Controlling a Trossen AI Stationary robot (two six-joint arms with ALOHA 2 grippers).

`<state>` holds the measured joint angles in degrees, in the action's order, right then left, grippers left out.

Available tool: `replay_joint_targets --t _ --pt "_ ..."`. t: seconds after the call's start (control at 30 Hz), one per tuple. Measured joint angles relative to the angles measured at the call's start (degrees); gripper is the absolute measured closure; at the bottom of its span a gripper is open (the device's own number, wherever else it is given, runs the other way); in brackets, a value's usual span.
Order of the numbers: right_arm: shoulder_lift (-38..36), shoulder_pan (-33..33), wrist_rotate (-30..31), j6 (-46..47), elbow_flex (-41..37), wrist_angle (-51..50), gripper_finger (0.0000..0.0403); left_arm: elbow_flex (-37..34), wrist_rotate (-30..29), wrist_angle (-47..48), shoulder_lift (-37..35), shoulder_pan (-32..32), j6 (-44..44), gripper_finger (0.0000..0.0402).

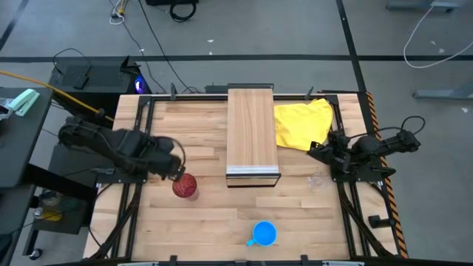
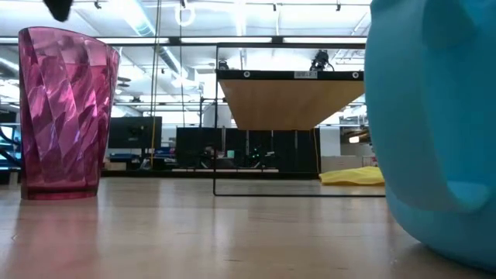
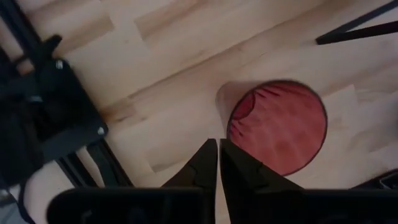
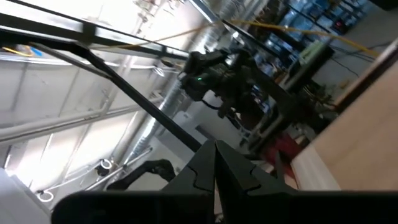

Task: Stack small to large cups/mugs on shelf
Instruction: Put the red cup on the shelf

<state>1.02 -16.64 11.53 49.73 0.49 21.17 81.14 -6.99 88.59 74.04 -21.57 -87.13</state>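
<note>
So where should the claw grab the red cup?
Probably the rim. The red tumbler stands upright, mouth open, with the left claw shut just above it beside the rim. Opening and dropping straight down, one finger inside the wall, looks easiest; its tall faceted sides widen upward.

The dark, jointed left arm reaches in from the left edge of the worktop toward its middle. Its two-finger left end effector (image 1: 176,172) hangs above the worktop, and the left wrist view (image 3: 217,163) shows its two dark fingers pressed together with nothing between them. The dark right arm sits folded at the right edge, its right end effector (image 1: 313,150) with fingers likewise closed (image 4: 215,163) and empty.
</note>
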Motion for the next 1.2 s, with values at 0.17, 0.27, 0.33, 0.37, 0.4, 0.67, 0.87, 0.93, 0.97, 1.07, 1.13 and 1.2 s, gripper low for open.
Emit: replay_joint_targets --t 0.17,0.27,0.33,0.37,0.4,0.67,0.87,0.93,0.97,1.07,1.13,1.2 --pt "0.2 0.0 -0.2 0.24 0.0 -1.99 0.0386 -0.02 -3.51 0.73 1.64 -4.91 -9.21 0.0351" --pt "0.26 0.0 -0.9 0.22 0.0 -2.4 0.0386 -0.02 -3.58 1.02 3.21 -6.41 -11.89 0.0338" --pt "0.44 0.0 -1.3 0.22 0.0 -2.42 0.0386 -0.02 -3.34 0.98 4.7 -7.31 -13.2 0.0329" --pt "0.44 0.0 -1.6 0.26 0.0 -2.57 0.0386 -0.02 -3.17 0.95 5.33 -7.66 -13.62 0.0324" --pt "0.46 0.0 -1.97 0.25 0.0 -2.57 0.0386 -0.02 -3.08 0.97 5.96 -7.9 -13.99 0.0319" --pt "0.44 0.0 -2.59 0.17 0.0 -2.51 0.0386 -0.04 -2.85 -0.21 8.16 -8.11 -14.45 0.0283" --pt "0.44 0.0 -3.88 0.1 0.0 -2.68 0.0386 -0.04 -2.62 -0.28 8.16 -8.12 -17.25 0.0265" --pt "0.44 0.0 -4.64 0.1 0.0 -2.76 0.0386 -0.04 -2.62 -0.43 8.16 -8.12 -17.27 0.0261" --pt "0.44 0.0 -4.91 0.09 0.0 -2.78 0.0386 -0.04 -2.62 -0.56 8.16 -8.02 -17.28 0.026" --pt "0.44 0.0 -5.54 0.09 0.0 -2.8 0.0386 -0.02 -2.61 -1.61 8.72 -7.13 -17.2 0.0257" --pt "0.44 0.0 -5.64 0.09 0.0 -2.82 0.0386 -0.04 -2.62 -1.69 9.14 -6.74 -16.25 0.0258" --pt "0.46 0.0 -5.86 0.09 0.0 -2.84 0.0386 -0.04 -2.6 -2.01 9.62 -6.21 -15.49 0.026"
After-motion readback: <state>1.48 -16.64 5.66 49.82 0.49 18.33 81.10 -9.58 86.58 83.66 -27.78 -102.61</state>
